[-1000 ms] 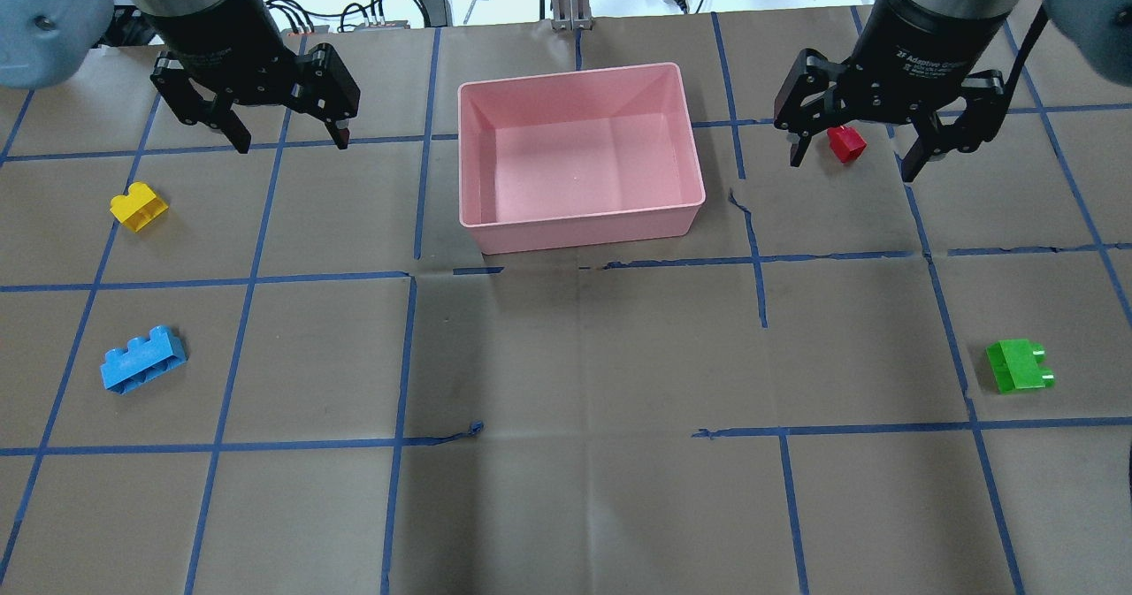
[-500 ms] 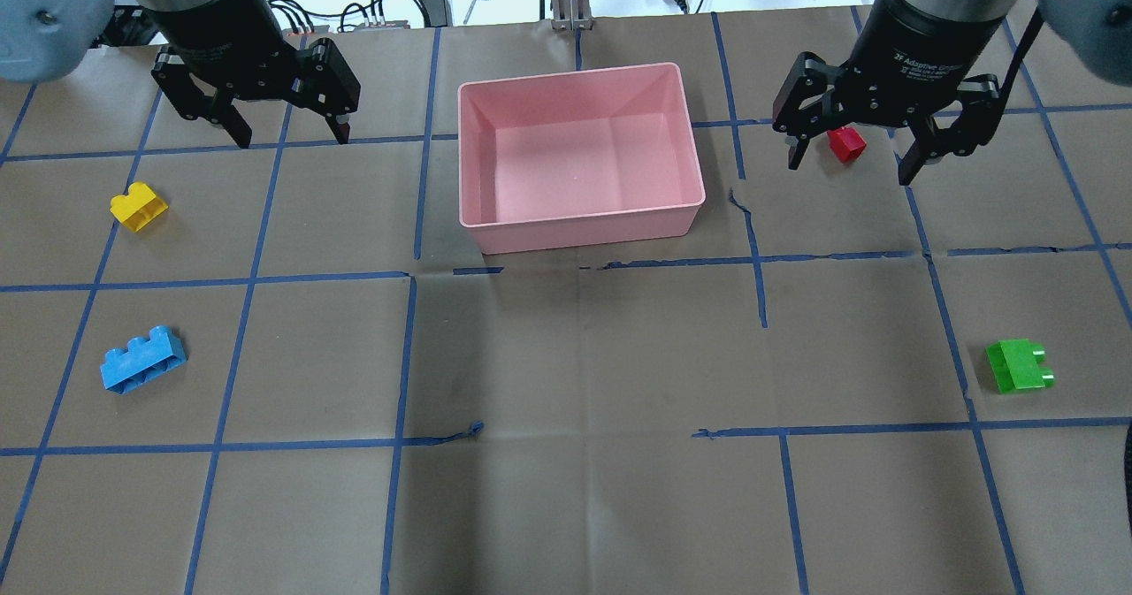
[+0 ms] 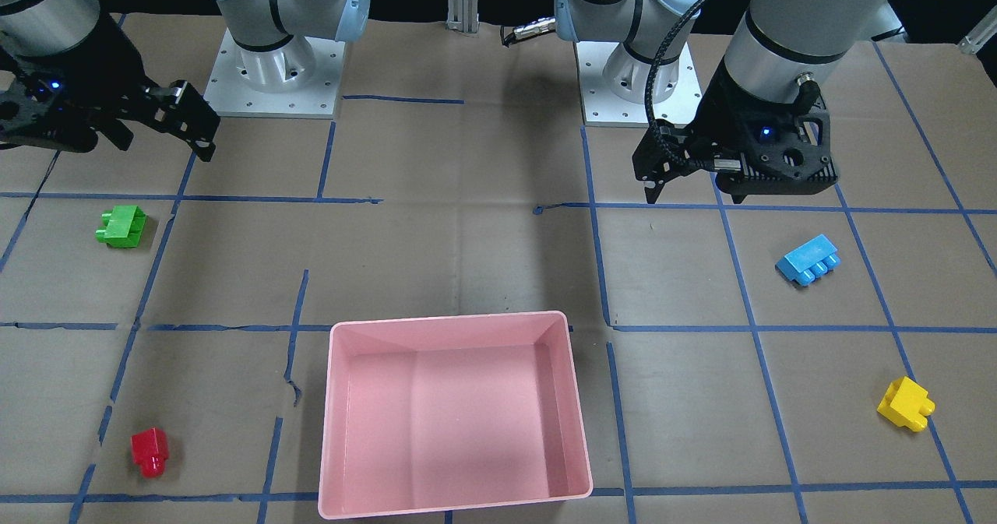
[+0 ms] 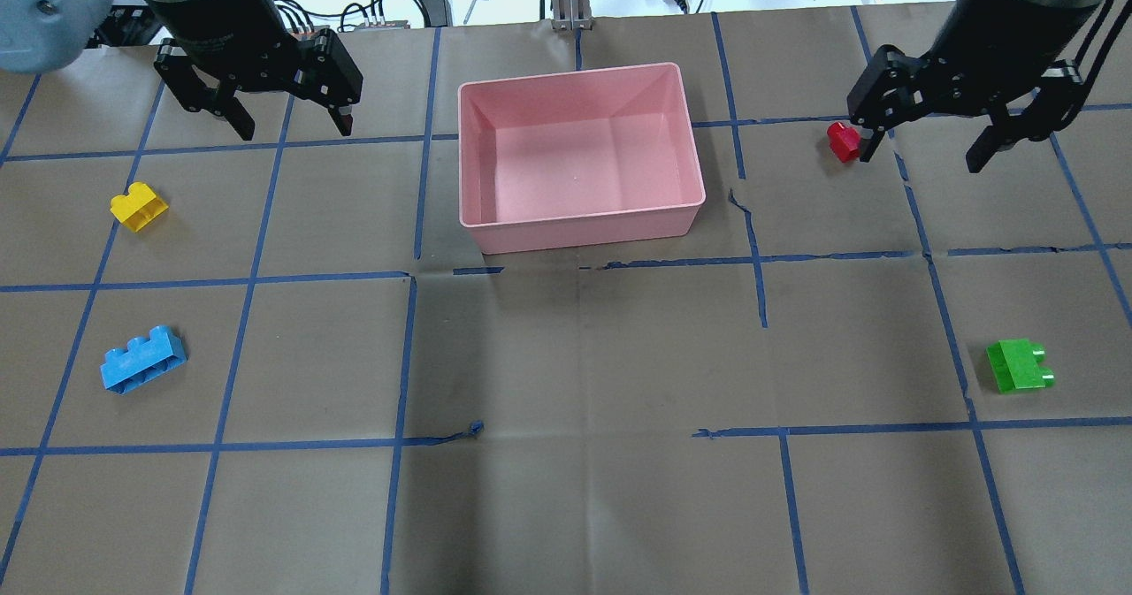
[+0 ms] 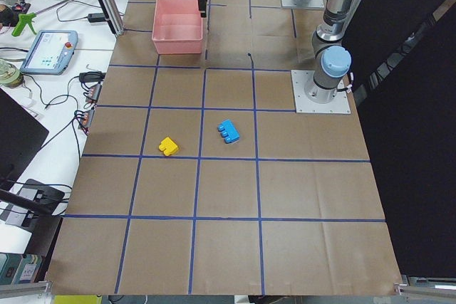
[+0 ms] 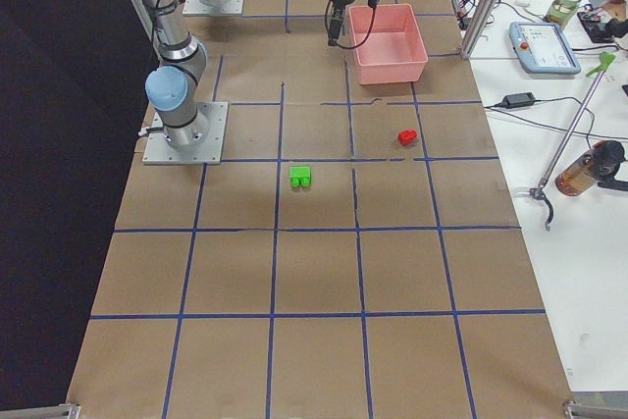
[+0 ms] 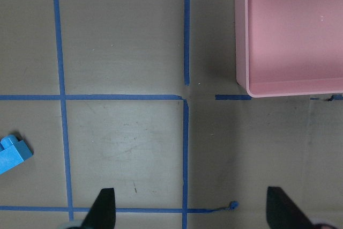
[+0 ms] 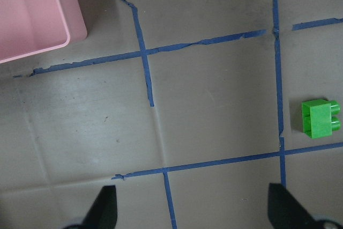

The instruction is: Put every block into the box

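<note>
Small pale lettering sat on the body of the left gripper (image 4: 294,126), too fine to read, and no other writing could be made out. Compared with a second earlier, the right gripper (image 4: 920,157) had shifted toward the robot's right side of the overhead view, so the red block (image 4: 845,141) no longer appeared between its fingers but just outside the inner one; the front-facing view put that gripper well apart from the block. The left gripper had edged slightly toward the far edge of the table (image 4: 575,356). The blocks and the box (image 4: 584,228) lay where they had been. Both grippers were spread wide and gripped nothing: each wrist camera showed its two fingertips (image 7: 104,207) far apart over bare brown paper and blue tape lines. The pink box sat at the middle of the far half of the table. All four blocks lay on the table outside it, the yellow block (image 4: 139,206) and the blue block (image 4: 142,359) on the robot's left, the red one and the green block (image 4: 1020,365) on its right.
</note>
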Robot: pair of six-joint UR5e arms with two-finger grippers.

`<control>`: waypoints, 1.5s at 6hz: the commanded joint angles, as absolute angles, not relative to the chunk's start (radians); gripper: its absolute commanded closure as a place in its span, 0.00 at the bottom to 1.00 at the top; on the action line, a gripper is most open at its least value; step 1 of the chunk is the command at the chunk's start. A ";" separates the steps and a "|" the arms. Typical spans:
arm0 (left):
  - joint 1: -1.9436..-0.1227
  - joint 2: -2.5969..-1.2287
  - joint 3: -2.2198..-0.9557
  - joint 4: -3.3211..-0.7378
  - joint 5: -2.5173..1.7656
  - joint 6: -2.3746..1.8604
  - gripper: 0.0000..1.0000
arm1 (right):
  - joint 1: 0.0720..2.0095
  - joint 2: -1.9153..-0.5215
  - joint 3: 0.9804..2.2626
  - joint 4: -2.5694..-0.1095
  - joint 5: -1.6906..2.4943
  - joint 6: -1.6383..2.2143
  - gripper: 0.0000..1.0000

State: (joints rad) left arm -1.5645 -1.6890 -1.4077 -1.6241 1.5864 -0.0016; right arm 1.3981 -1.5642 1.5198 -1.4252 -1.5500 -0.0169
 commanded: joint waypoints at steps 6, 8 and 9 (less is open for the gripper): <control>-1.262 -1.724 -1.457 -1.630 1.601 0.212 0.01 | 0.838 -1.562 1.634 -1.445 -1.667 -0.630 0.00; -1.198 -1.739 -1.486 -1.609 1.605 0.299 0.01 | 0.842 -1.581 1.791 -1.601 -1.674 -0.599 0.01; -1.192 -1.791 -1.482 -1.488 1.605 0.381 0.01 | 0.850 -1.586 1.866 -1.693 -1.666 -0.577 0.01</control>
State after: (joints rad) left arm -1.2035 -1.7525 -1.4822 -1.5757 1.6040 0.3123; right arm 0.8440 -1.5796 1.7870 -1.6028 -1.6716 -0.5986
